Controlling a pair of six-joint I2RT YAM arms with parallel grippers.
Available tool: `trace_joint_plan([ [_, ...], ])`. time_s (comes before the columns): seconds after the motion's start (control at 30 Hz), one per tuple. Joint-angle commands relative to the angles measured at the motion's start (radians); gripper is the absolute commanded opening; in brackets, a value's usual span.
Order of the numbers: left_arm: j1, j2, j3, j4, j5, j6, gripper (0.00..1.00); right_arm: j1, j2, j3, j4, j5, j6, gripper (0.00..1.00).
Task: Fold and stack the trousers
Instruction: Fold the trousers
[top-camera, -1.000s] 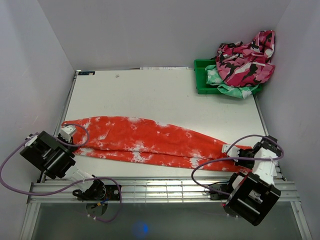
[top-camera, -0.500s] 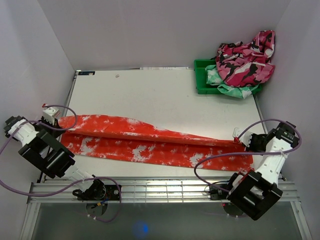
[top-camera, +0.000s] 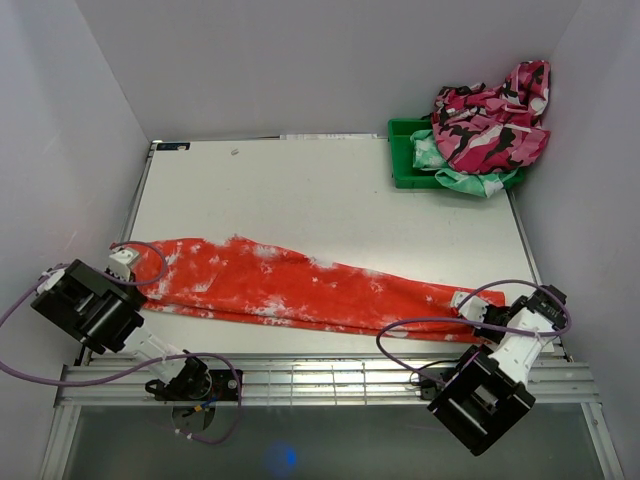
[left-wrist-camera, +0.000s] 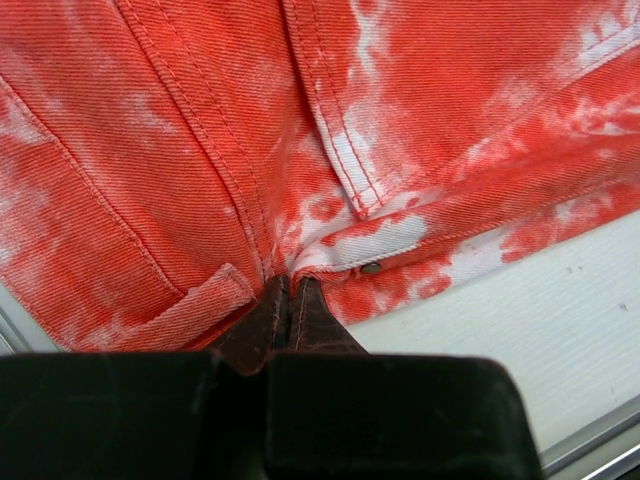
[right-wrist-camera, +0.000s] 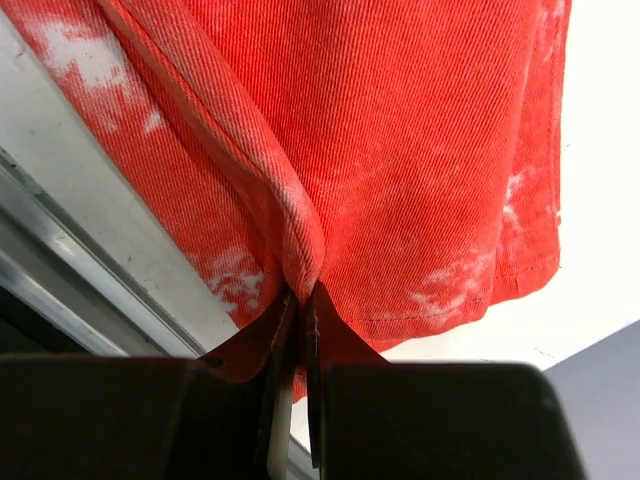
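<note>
Two arms each pinch one end of the trousers, which lie stretched out as a long red-orange band with white splotches across the near part of the table, running from its left edge almost to its right edge. The left gripper is pressed together on the cloth at the left end. In the left wrist view its dark fingers meet on a fold of fabric just beside a pocket seam and a small metal rivet. The right gripper is likewise clamped on the right end of the trousers. Its wrist view shows the tips closed on a rolled edge of cloth close to the hem. At the far right corner a green bin holds a mint-green and white garment with a pink, black and white camouflage garment heaped on top, well apart from the trousers
</note>
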Motion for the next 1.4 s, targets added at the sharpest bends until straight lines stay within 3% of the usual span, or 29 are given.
trace_joint_plan([
  [0.0, -0.016, 0.052, -0.027, 0.124, -0.130, -0.032, 0.00, -0.006, -0.024, -0.072, 0.133, 0.047, -0.492, 0.08],
  [0.23, -0.016, 0.011, -0.043, 0.124, -0.119, -0.002, 0.00, -0.002, 0.046, -0.009, 0.185, 0.005, -0.457, 0.08],
  [0.4, -0.037, 0.023, 0.005, 0.108, -0.085, -0.082, 0.00, 0.020, 0.099, 0.033, 0.240, -0.007, -0.446, 0.08],
  [0.47, -0.043, 0.033, 0.019, 0.091, -0.088, -0.097, 0.01, 0.029, 0.116, 0.050, 0.243, -0.002, -0.445, 0.26],
  [0.5, -0.045, 0.033, 0.020, 0.088, -0.087, -0.102, 0.07, 0.034, 0.119, 0.057, 0.240, -0.005, -0.442, 0.55],
  [0.53, -0.046, 0.030, 0.020, 0.065, -0.090, -0.099, 0.12, 0.034, 0.120, 0.069, 0.231, -0.012, -0.436, 0.67],
  [0.6, -0.046, 0.019, 0.016, 0.042, -0.091, -0.073, 0.22, 0.034, 0.123, 0.137, 0.181, -0.030, -0.407, 0.84],
  [0.7, -0.046, -0.018, -0.001, 0.020, -0.088, -0.049, 0.34, 0.032, 0.152, 0.291, 0.049, -0.042, -0.367, 0.91],
  [0.93, -0.046, -0.095, 0.005, -0.099, -0.067, 0.027, 0.61, -0.025, 0.310, 0.672, -0.186, -0.068, -0.255, 0.94],
  [1.07, -0.046, -0.154, 0.042, -0.214, -0.049, 0.109, 0.66, -0.029, 0.436, 0.844, -0.312, -0.099, -0.099, 0.92],
  [1.1, -0.048, -0.183, 0.052, -0.236, -0.024, 0.119, 0.72, -0.029, 0.459, 0.869, -0.338, -0.108, -0.062, 0.92],
  [1.27, -0.058, -0.263, 0.132, -0.405, 0.095, 0.191, 0.76, -0.006, 0.560, 0.867, -0.341, -0.140, 0.223, 0.84],
  [1.37, -0.081, -0.338, 0.144, -0.463, 0.175, 0.194, 0.76, 0.014, 0.597, 0.817, -0.249, -0.147, 0.489, 0.74],
])
